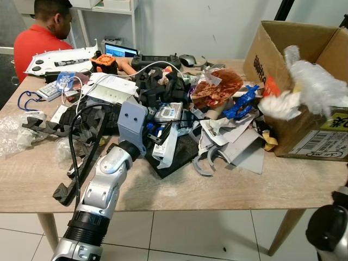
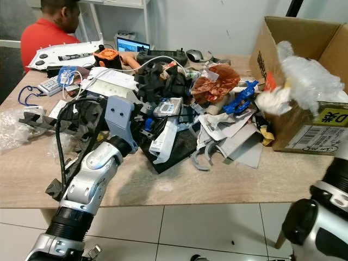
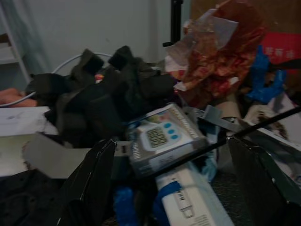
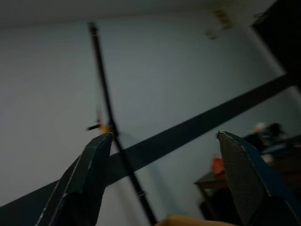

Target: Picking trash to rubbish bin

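The left tool (image 3: 169,183) reaches into the clutter heaped on the table (image 1: 179,190), its fingers spread apart around a small digital timer (image 3: 162,139) that lies atop a white carton (image 3: 190,202), probably the next piece of trash to lift. At two o'clock from it stands the open cardboard box (image 1: 304,92), serving as the rubbish bin and already stuffed with clear plastic wrap (image 1: 318,81). The right tool (image 4: 164,179) points up at a wall, fingers apart, gripping nothing. At eleven o'clock a person (image 1: 41,32) sits at the table's far end.
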Motion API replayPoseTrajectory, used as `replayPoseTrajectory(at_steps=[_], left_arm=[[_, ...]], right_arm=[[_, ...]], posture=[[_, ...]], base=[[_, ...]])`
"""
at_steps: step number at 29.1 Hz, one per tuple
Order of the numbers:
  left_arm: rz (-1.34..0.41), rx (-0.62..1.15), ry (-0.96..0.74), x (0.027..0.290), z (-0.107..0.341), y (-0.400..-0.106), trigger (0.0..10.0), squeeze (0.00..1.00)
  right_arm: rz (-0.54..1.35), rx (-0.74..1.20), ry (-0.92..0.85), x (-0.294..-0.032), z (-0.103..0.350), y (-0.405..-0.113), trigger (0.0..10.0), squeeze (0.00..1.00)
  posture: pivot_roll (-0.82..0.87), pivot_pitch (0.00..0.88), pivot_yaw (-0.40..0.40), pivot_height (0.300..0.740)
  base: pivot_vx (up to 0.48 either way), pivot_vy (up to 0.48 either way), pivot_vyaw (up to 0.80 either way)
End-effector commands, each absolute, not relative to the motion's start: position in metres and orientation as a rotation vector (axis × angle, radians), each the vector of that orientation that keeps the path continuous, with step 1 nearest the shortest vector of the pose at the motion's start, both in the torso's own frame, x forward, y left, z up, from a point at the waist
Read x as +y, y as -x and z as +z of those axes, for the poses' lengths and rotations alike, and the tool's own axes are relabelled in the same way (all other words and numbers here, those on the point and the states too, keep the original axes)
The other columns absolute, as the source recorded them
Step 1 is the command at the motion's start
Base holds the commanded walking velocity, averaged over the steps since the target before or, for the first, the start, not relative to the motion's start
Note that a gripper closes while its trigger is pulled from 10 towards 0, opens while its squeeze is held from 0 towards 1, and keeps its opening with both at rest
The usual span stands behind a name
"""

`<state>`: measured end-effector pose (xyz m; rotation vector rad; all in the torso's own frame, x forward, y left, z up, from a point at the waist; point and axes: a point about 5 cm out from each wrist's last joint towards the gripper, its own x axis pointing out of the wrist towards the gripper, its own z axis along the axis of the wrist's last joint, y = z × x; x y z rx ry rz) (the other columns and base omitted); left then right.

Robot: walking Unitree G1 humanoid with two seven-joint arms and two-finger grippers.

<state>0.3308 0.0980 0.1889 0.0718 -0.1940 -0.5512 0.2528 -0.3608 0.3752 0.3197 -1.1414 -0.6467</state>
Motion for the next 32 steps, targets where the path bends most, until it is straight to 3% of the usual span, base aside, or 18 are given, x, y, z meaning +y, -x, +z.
replayPoseTrajectory(at_steps=[1,4,6,10,12,17,20,24,25,28,32], left_arm=[[-0.563,-0.183,-0.078,0.096,0.186,-0.329,10.0,0.0],[-0.567,-0.182,-0.08,0.095,0.185,-0.329,10.0,0.0],[-0.572,-0.181,-0.082,0.094,0.185,-0.33,10.0,0.0],[-0.575,-0.183,-0.089,0.094,0.186,-0.33,10.0,0.0],[-0.576,-0.185,-0.097,0.094,0.187,-0.33,10.0,0.0],[-0.573,-0.186,-0.101,0.096,0.187,-0.329,10.0,0.0],[-0.573,-0.185,-0.103,0.097,0.186,-0.328,10.0,0.0],[-0.576,-0.187,-0.103,0.096,0.186,-0.328,10.0,0.0],[-0.578,-0.188,-0.103,0.095,0.187,-0.329,10.0,0.0],[-0.579,-0.188,-0.103,0.095,0.187,-0.329,10.0,0.0],[-0.581,-0.19,-0.103,0.096,0.187,-0.329,10.0,0.0]], right_arm=[[-0.678,-1.121,-0.319,-0.366,0.371,-0.251,10.0,0.0],[-0.593,-0.99,-0.337,-0.359,0.361,-0.27,10.0,0.0],[-0.395,-0.783,-0.289,-0.332,0.346,-0.302,10.0,0.0],[-0.047,-0.539,-0.15,-0.269,0.313,-0.333,10.0,0.0],[0.103,-0.526,-0.167,-0.239,0.304,-0.336,10.0,0.0],[0.242,-0.536,-0.162,-0.213,0.303,-0.334,10.0,0.0],[0.476,-0.547,-0.138,-0.184,0.309,-0.324,10.0,0.0],[0.552,-0.54,-0.127,-0.175,0.309,-0.318,10.0,0.0],[0.559,-0.533,-0.136,-0.175,0.308,-0.317,10.0,1.0],[0.56,-0.516,-0.141,-0.174,0.307,-0.316,10.0,1.0],[0.423,-0.146,0.084,-0.186,0.277,-0.328,10.0,1.0]], posture=[[-0.01,0.166,-0.006,0.74],[-0.01,0.166,-0.003,0.74],[-0.01,0.163,-0.001,0.74],[0.0,0.158,-0.002,0.74],[0.0,0.156,-0.003,0.74],[0.01,0.15,-0.005,0.74],[0.01,0.146,-0.004,0.74],[0.01,0.141,-0.003,0.74],[0.01,0.137,-0.003,0.74],[0.01,0.137,-0.003,0.74],[0.01,0.13,-0.003,0.74]], base=[[0.0,0.0,0.0],[0.0,0.0,0.0],[0.0,0.0,0.0],[0.0,0.0,0.0],[0.0,0.0,0.0],[0.0,0.0,0.0],[0.0,0.0,0.0],[0.0,0.0,0.0],[0.0,0.0,0.0],[0.0,0.0,0.0],[0.0,0.0,0.0]])
